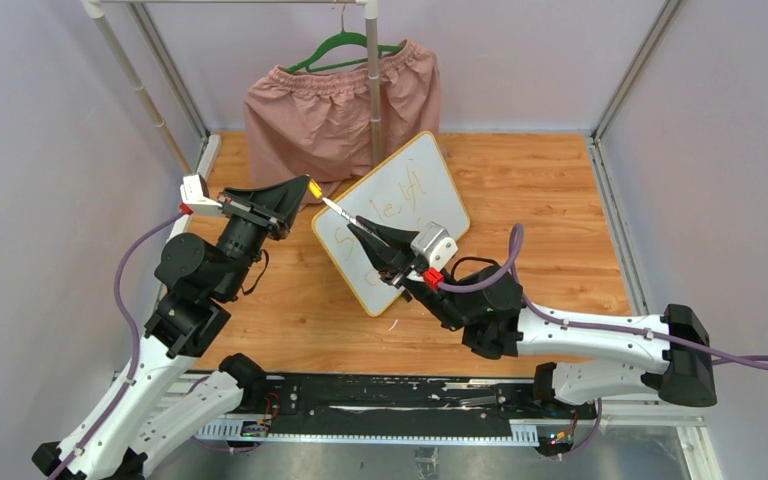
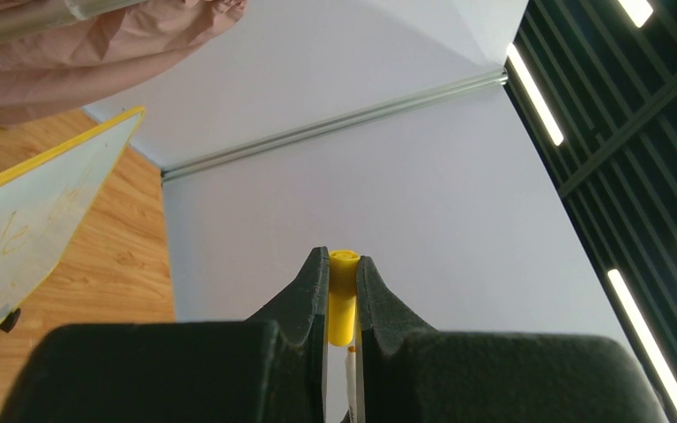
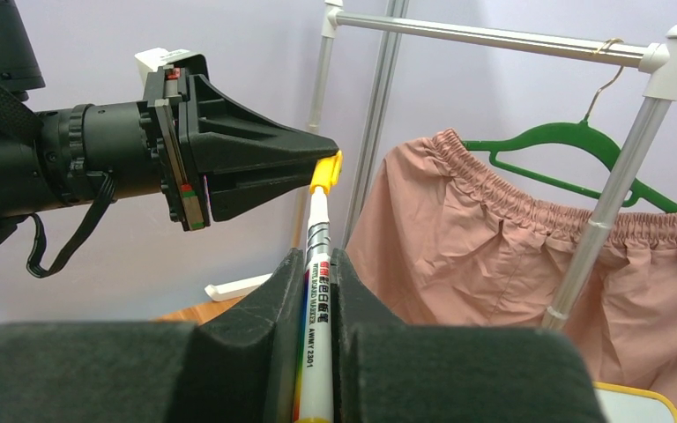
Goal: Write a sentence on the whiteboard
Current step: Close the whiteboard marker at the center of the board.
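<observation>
The whiteboard (image 1: 432, 178) sits on the wooden worktop (image 1: 540, 200), just in front of the pink shorts (image 1: 330, 110). The right arm reaches over it. Thin orange words, the sentence (image 1: 392, 207), are on the board in 2 lines, but they are too faint to read from above. So the writing looks done, or very nearly.

The right claw (image 3: 317, 264) is closed tight on the marker (image 3: 315, 335). The left claw (image 2: 342, 264) is pinched shut on the yellow cap (image 2: 342, 304). The cap and the marker meet end to end, up above the board's left corner.

I think only a small job is left: push the cap on and put the marker down. I cannot tell if the cap is fully on.
</observation>
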Motion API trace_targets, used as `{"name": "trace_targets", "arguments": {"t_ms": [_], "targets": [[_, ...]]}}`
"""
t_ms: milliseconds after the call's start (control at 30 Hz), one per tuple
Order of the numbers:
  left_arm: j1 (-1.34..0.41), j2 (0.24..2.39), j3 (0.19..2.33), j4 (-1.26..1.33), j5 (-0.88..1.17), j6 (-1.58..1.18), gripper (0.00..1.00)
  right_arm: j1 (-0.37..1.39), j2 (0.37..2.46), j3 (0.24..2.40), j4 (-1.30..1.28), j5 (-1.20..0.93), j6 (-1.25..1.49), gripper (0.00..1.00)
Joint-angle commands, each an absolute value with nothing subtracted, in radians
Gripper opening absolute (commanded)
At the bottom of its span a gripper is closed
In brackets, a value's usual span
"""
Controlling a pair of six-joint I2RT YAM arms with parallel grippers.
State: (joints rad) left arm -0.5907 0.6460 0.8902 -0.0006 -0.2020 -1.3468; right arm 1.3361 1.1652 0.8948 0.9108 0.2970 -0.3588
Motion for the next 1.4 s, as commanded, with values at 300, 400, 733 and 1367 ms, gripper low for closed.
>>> {"name": "trace_targets", "arguments": {"t_ms": [300, 400, 733, 1367], "targets": [[-0.596, 0.642, 0.924, 0.039, -0.181, -1.358, 0.0, 1.35, 1.176, 0.944, 0.924, 0.314, -0.338, 0.0], [-0.596, 0.643, 0.923, 0.04, -0.171, -1.36, 0.0, 1.35, 1.182, 0.95, 0.925, 0.317, -0.339, 0.0], [-0.597, 0.621, 0.919, 0.04, -0.194, -1.354, 0.0, 1.35, 1.184, 0.95, 0.913, 0.331, -0.329, 0.0], [-0.596, 0.616, 0.916, 0.038, -0.191, -1.351, 0.0, 1.35, 1.178, 0.951, 0.913, 0.329, -0.316, 0.0]]}}
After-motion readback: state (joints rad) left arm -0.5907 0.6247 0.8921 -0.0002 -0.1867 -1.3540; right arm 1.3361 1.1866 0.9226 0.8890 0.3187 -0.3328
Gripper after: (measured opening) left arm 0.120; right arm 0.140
